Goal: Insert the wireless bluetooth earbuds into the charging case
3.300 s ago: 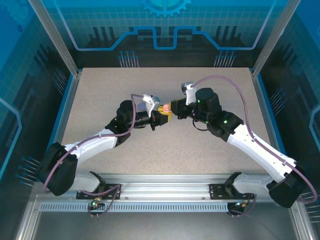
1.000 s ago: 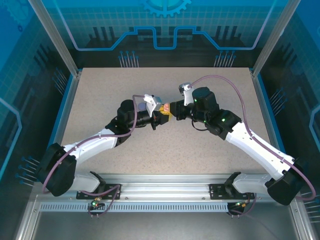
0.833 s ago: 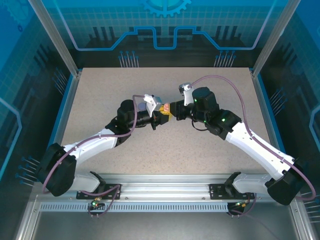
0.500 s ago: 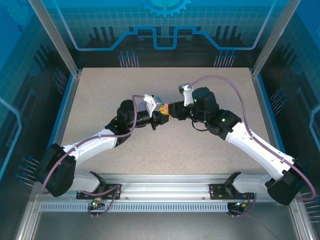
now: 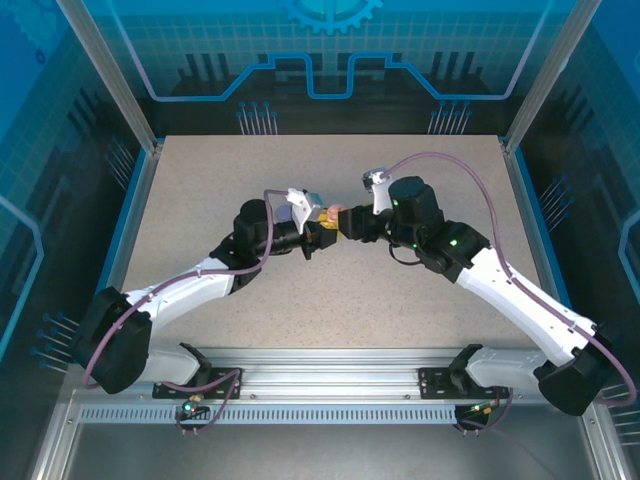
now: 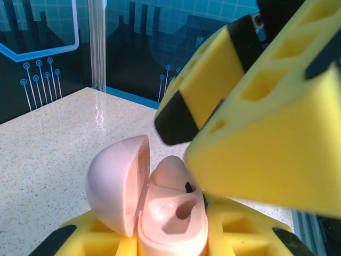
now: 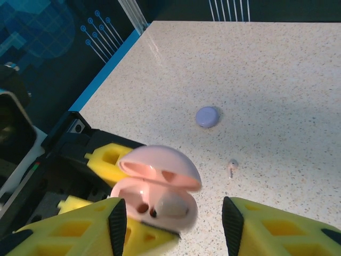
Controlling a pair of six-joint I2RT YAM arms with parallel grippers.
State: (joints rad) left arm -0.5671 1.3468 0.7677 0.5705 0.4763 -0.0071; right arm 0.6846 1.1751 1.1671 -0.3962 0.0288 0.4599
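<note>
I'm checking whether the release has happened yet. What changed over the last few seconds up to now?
The right end effector opened, apparently letting go of the pale pink earbud, which now rests in the pink charging case. It also drew back slightly to the right. The left end effector stayed shut on the pink charging case, and its arm barely moved.

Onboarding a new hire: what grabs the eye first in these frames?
The open pink case, gripped by the left claw mid-table, a seated bud inside. The right claw hangs open close to it. On the table beyond lie a loose bud and a closed purple case.
</note>
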